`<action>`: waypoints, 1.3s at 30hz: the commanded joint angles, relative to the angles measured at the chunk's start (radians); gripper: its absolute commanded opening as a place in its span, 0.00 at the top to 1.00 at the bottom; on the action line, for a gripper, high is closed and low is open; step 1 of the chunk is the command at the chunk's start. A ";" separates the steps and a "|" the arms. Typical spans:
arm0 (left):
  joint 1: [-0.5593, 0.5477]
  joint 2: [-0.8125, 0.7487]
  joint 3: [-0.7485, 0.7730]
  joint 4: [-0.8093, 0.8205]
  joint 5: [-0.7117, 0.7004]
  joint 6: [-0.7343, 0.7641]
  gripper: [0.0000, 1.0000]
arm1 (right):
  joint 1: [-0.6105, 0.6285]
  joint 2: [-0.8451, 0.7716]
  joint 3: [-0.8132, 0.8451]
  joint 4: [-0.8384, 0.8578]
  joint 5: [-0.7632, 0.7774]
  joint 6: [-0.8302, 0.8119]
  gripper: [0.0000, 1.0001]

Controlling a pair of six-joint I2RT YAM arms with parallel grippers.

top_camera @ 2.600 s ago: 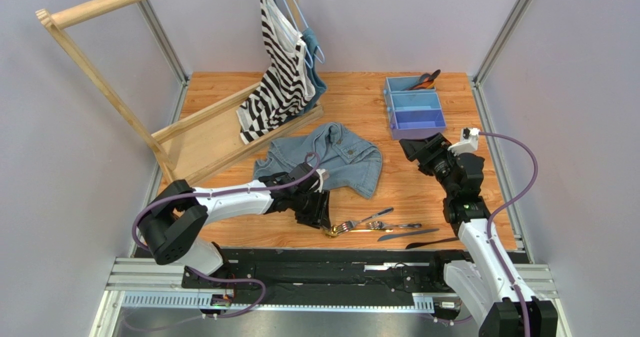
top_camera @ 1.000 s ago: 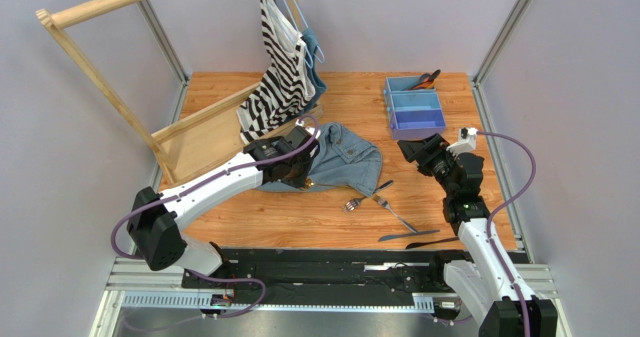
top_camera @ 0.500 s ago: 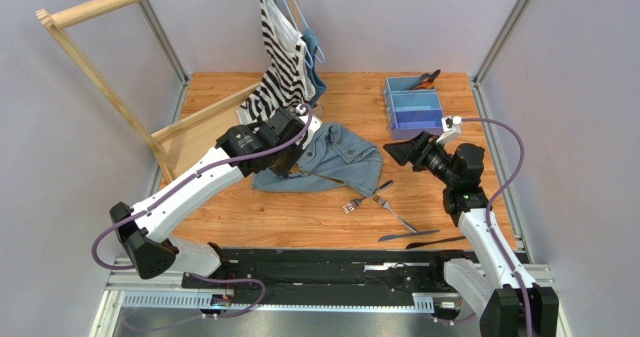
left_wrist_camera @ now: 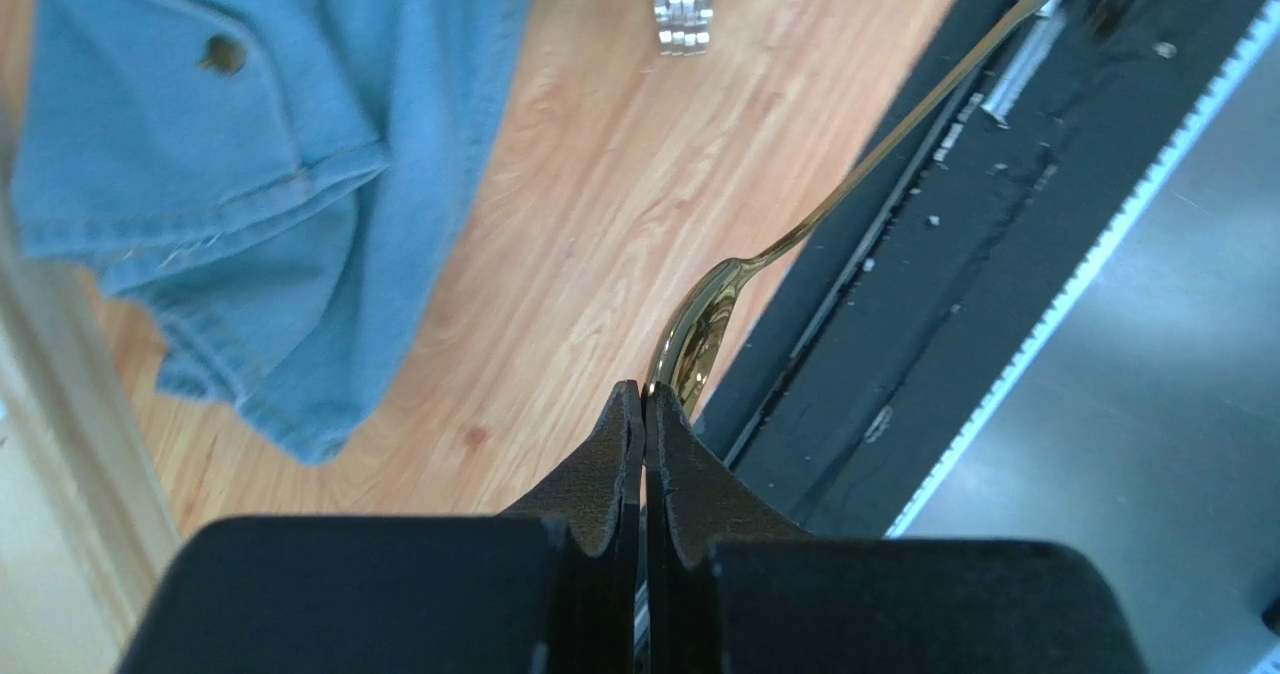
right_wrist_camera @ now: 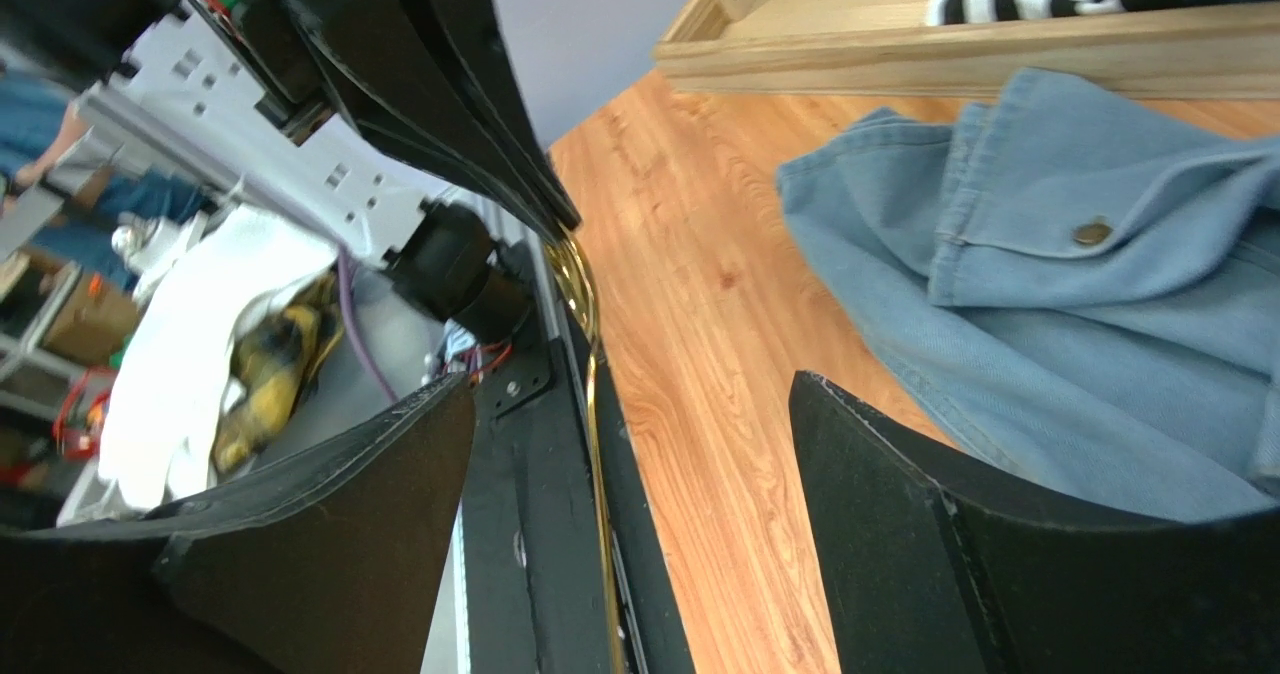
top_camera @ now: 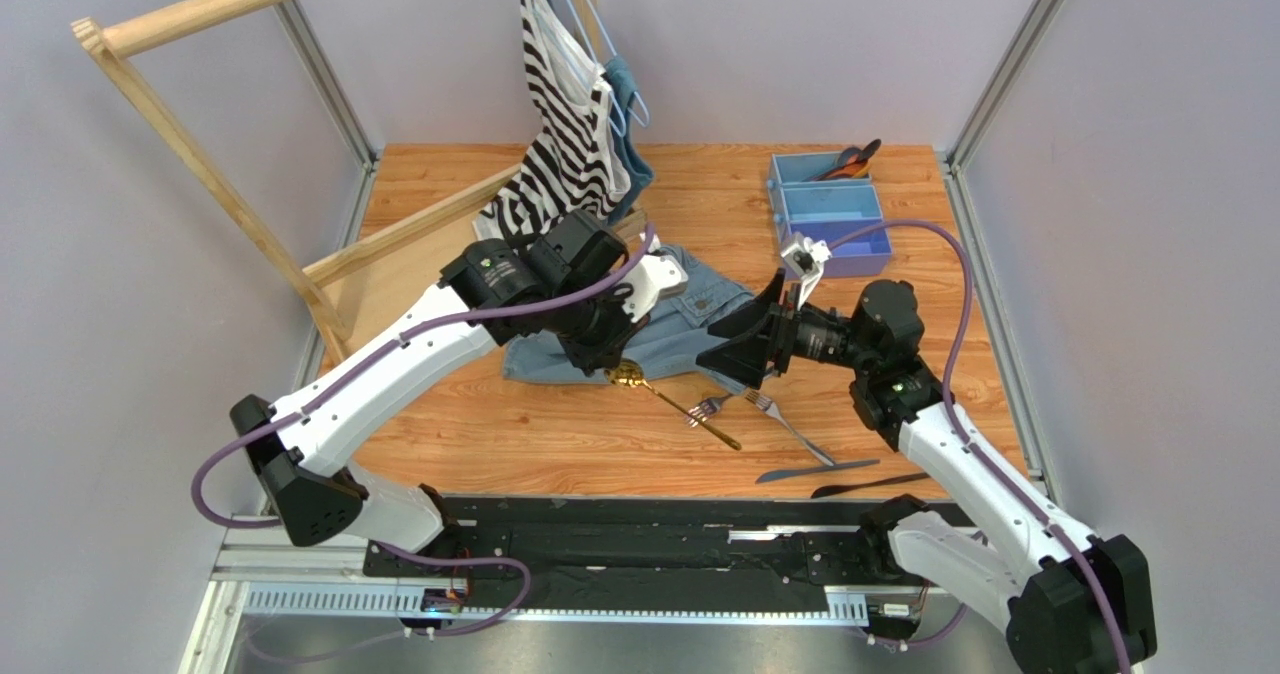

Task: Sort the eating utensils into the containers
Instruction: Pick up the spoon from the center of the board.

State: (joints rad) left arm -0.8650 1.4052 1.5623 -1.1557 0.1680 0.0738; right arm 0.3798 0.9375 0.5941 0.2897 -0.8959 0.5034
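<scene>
My left gripper point(top_camera: 619, 368) is shut on the bowl of a gold spoon point(top_camera: 684, 412), held above the table with its handle slanting toward the front right. In the left wrist view the pads point(left_wrist_camera: 616, 449) pinch the spoon point(left_wrist_camera: 706, 314) by its bowl. My right gripper point(top_camera: 733, 341) is open and points left at the spoon. The spoon's handle point(right_wrist_camera: 597, 449) shows in the gap between the right fingers point(right_wrist_camera: 902, 509), touching neither. Two silver forks point(top_camera: 706, 406) point(top_camera: 789, 427) and two dark knives point(top_camera: 819, 472) lie near the front. The light blue tray point(top_camera: 781, 224) stands at the back right, with dark and orange utensils point(top_camera: 852, 160) in its far compartment.
A denim shirt point(top_camera: 706, 314) lies crumpled mid-table beneath both grippers. A tilted wooden rack point(top_camera: 406, 239) fills the back left, with a striped garment point(top_camera: 564, 119) hanging from it. A black rail point(top_camera: 646, 517) runs along the near edge.
The left arm lifted the gold spoon from the front pile, carried it back over the shirt, then right. The right arm swung left away from the tray toward the spoon.
</scene>
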 commanded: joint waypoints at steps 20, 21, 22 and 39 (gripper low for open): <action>-0.081 0.055 0.145 0.125 0.151 -0.020 1.00 | 0.154 0.178 0.104 0.081 -0.112 -0.095 0.46; -0.083 0.058 0.148 0.125 0.150 -0.020 1.00 | 0.157 0.185 0.107 0.080 -0.113 -0.094 0.49; -0.083 0.060 0.150 0.125 0.151 -0.019 1.00 | 0.160 0.190 0.108 0.077 -0.117 -0.095 0.58; -0.083 -0.044 0.117 0.200 -0.105 -0.069 0.34 | 0.166 0.254 0.173 -0.083 0.136 -0.100 1.00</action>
State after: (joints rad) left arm -0.9428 1.4506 1.6756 -1.0389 0.1467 0.0246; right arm 0.5472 1.1744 0.7109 0.2581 -0.9051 0.4095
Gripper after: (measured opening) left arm 0.637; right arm 0.030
